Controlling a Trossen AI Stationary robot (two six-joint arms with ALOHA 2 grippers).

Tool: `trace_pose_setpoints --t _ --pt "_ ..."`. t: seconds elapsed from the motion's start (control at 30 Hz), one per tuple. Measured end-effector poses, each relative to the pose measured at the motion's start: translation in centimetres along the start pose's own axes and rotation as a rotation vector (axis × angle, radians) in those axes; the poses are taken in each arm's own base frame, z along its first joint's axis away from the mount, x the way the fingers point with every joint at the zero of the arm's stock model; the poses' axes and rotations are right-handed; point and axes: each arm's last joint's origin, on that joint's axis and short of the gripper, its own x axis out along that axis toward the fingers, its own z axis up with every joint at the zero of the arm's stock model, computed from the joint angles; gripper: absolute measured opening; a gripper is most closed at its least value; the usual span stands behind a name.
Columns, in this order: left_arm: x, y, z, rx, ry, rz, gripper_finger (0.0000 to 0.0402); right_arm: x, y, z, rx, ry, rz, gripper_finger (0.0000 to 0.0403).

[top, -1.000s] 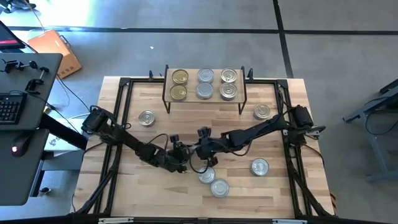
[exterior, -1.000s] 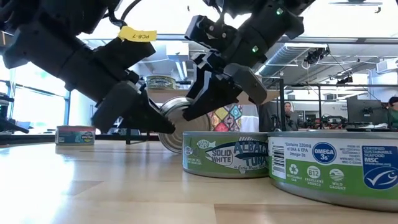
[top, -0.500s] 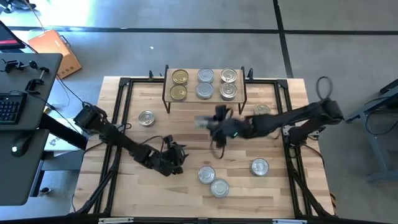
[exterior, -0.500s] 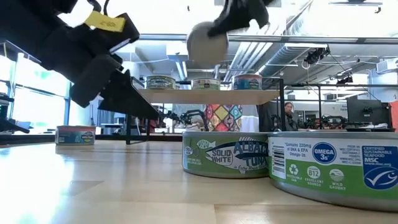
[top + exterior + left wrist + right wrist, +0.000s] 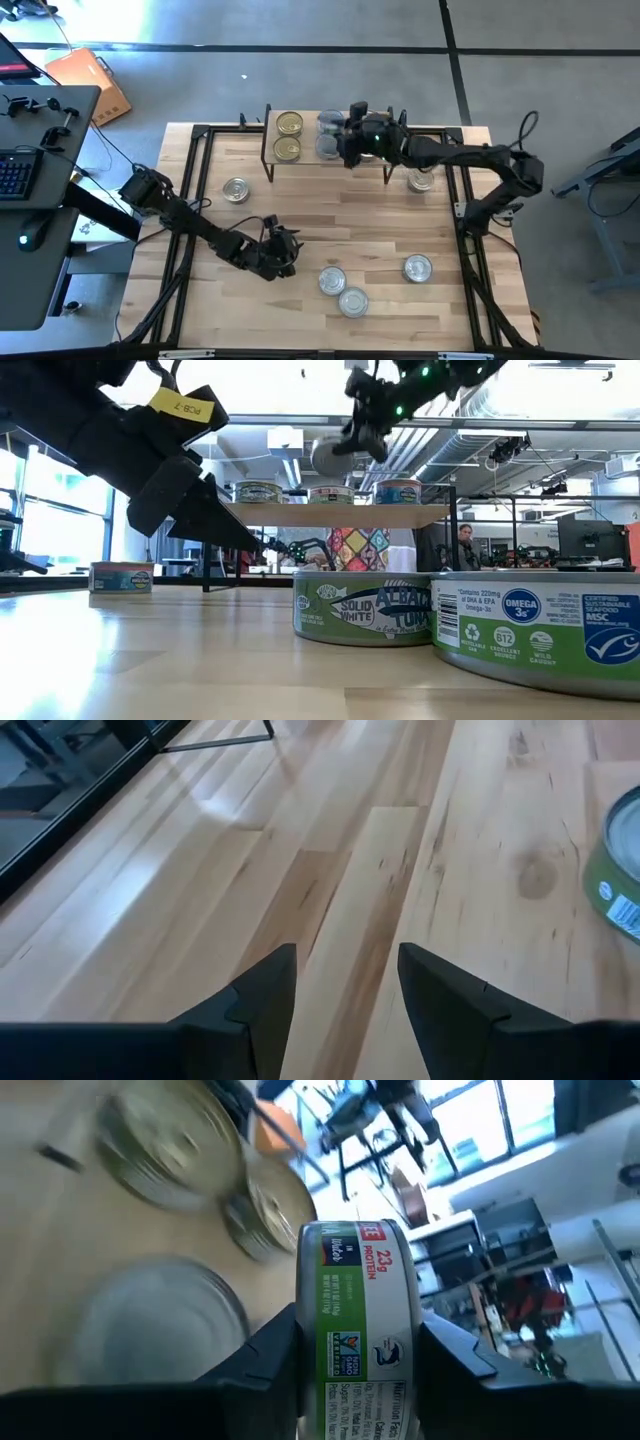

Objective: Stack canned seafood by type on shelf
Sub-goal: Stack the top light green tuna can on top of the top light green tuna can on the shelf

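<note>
While the left gripper (image 5: pixel 283 252) sits low over bare planks with its fingers parted and nothing between them, having barely moved from near the middle of the table where both arms were bunched up a second ago, the real action is over on the right. Off to its side, the pair of flat round green-label tuna tins (image 5: pixel 341 291) hasn't budged. The right gripper (image 5: pixel 345 140) has swung all the way up to the small light-wood shelf on thin black legs (image 5: pixel 300 160), and it's clamped on a round silver tin with a green label (image 5: pixel 357 1330), held on edge between the fingers. Right under and beside that claw are the gold-lidded tins (image 5: pixel 288 135) and the silver ones (image 5: pixel 329 122) already parked on the board. So pickup's done; I'd say it's about placing on the matching stack now.
</note>
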Motion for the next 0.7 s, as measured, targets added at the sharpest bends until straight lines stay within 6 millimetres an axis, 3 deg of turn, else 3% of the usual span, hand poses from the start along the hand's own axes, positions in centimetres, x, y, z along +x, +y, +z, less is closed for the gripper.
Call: trace_pose_setpoints --t 0.2,0.47,0.7 --pt "0.2 0.2 0.0 -0.001 0.004 0.008 0.0168 2.9 0.8 -2.6 -0.002 0.099 0.015 0.0125" --pt "0.2 0.2 0.0 0.002 0.007 0.008 0.0167 3.9 0.9 -3.3 0.005 0.130 -0.014 0.0126" --pt "0.2 0.2 0.0 0.002 0.007 0.008 0.0167 3.9 0.9 -3.3 0.011 0.144 -0.031 0.0227"
